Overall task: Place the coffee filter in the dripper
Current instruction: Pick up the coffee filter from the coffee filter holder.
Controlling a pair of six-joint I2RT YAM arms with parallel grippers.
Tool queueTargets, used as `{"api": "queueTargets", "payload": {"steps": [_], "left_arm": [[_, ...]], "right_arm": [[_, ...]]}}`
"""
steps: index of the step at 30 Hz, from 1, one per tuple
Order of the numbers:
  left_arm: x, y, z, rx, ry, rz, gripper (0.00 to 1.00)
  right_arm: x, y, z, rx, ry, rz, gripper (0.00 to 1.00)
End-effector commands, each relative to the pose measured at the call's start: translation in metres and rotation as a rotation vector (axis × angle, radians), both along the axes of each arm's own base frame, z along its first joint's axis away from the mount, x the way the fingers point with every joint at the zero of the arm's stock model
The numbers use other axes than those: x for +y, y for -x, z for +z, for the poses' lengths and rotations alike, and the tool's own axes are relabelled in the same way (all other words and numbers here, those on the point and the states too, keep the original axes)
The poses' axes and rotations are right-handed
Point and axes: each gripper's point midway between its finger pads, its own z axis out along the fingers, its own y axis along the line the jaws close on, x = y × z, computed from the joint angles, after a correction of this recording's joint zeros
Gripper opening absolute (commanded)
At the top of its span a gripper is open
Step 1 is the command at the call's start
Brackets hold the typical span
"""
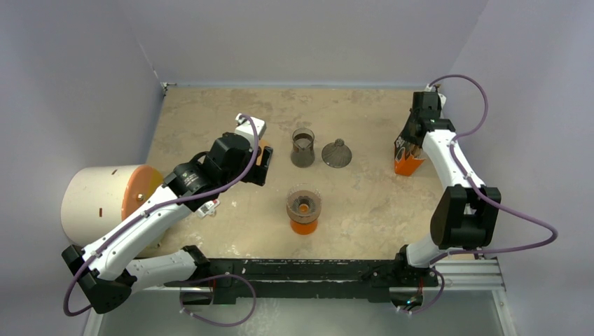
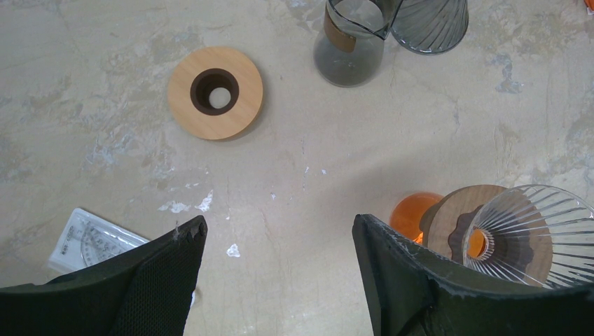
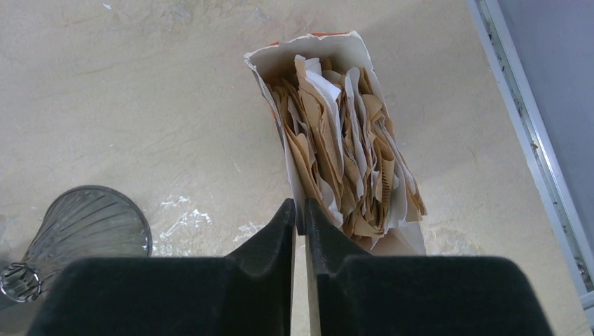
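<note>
Judging progress: early, as I read it. The dripper (image 1: 304, 203) stands on the orange glass vessel (image 1: 304, 226) with its ribbed mouth bare, and no paper is in it.
Done so far: only the approach. The right pincer (image 3: 299, 218) is at the open black-and-orange packet (image 1: 408, 155).
Left to do: draw one filter free of the stack, carry it across the worktop (image 1: 364, 203), and seat it point-down in the cone.
Right pincer state: clenched, the fingers nearly touching with only a thin slit between them. I cannot tell whether a paper edge or the packet's wall is caught in that slit.
Coffee filter (image 3: 343, 154): tan wavy-edged cones are crammed upright in the packet with some white sheets. They lie directly ahead of the right pincer and a little to its right, the nearest edges just beside its tips.
Dripper from right pincer: well apart, off to its left and back toward the arm bases.
Left pincer (image 2: 279, 224) state: released, spread wide and grasping nothing above bare worktop.
Dripper from left pincer: just beside the finger at the right of the wrist view.
Wooden ring (image 2: 215, 92): ahead of the left pincer and to its left, lying apart from everything else.
</note>
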Motion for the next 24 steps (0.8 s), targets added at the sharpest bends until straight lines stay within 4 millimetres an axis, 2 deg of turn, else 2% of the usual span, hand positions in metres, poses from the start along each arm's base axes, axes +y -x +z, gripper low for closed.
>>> {"api": "queueTargets", "payload": {"steps": [1,5,24], "left_arm": [[0.001,-0.006,0.003,-0.026,0.004,0.015,0.75],[0.001,-0.006,0.003,-0.027,0.005,0.014,0.75],[-0.001,-0.006,0.000,-0.018,0.000,0.011,0.75]], "right_arm": [[-0.008,-0.001,-0.001,-0.011,0.018,-0.028,0.09],[-0.008,-0.001,-0.003,-0.006,0.020,-0.029,0.00],[-0.001,-0.005,0.023,-0.071,-0.007,-0.001,0.00]]}}
